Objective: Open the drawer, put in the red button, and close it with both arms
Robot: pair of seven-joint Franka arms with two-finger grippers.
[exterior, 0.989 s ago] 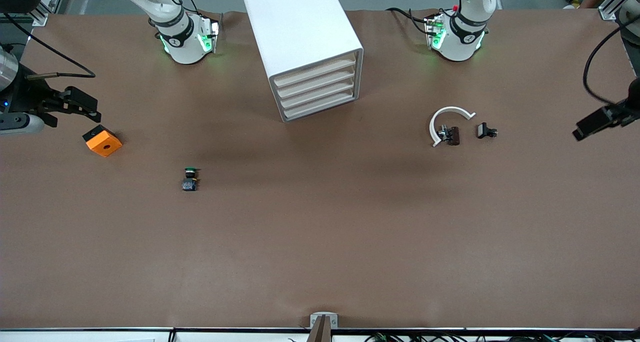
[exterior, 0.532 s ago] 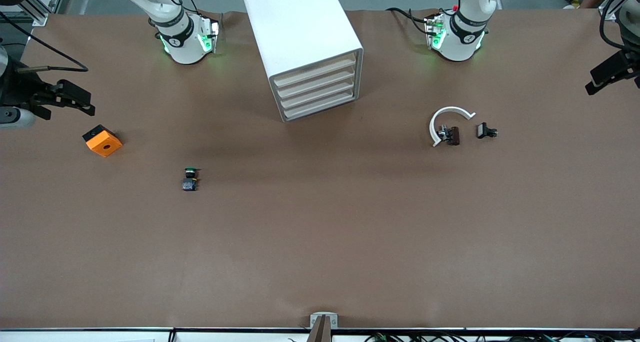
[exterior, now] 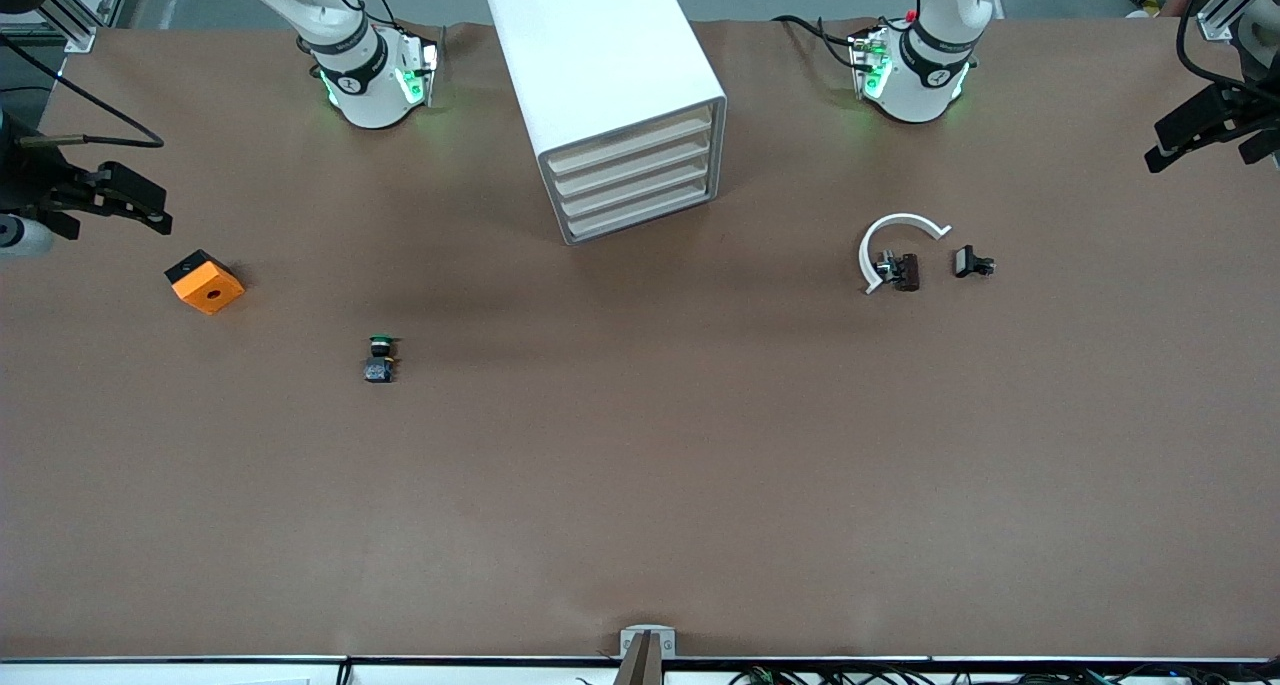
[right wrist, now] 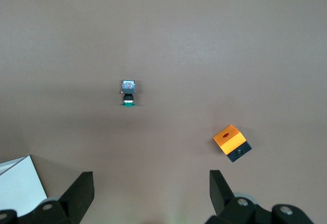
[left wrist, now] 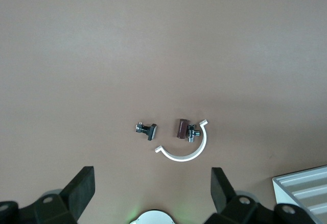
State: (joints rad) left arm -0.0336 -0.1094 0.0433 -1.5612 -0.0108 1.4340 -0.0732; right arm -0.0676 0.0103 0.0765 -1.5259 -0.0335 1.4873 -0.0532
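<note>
The red button does not show in any view. The white drawer cabinet (exterior: 600, 75) stands between the two arm bases, and its four drawers (exterior: 640, 180) are all shut. My right gripper (exterior: 150, 210) hangs open and empty over the right arm's end of the table, close to an orange block (exterior: 205, 282). In the right wrist view it (right wrist: 152, 183) is open with bare table between the fingers. My left gripper (exterior: 1165, 150) hangs open and empty over the left arm's end of the table. In the left wrist view it (left wrist: 153, 183) is open.
A green-capped button (exterior: 380, 357) lies nearer the front camera than the orange block; both show in the right wrist view (right wrist: 127, 94), (right wrist: 232, 142). A white arc (exterior: 895, 240), a brown part (exterior: 905, 271) and a black part (exterior: 972, 263) lie toward the left arm's end.
Both grippers have drawn back toward the table's ends and the base side. The left gripper moved most. Nothing on the table has moved.
</note>
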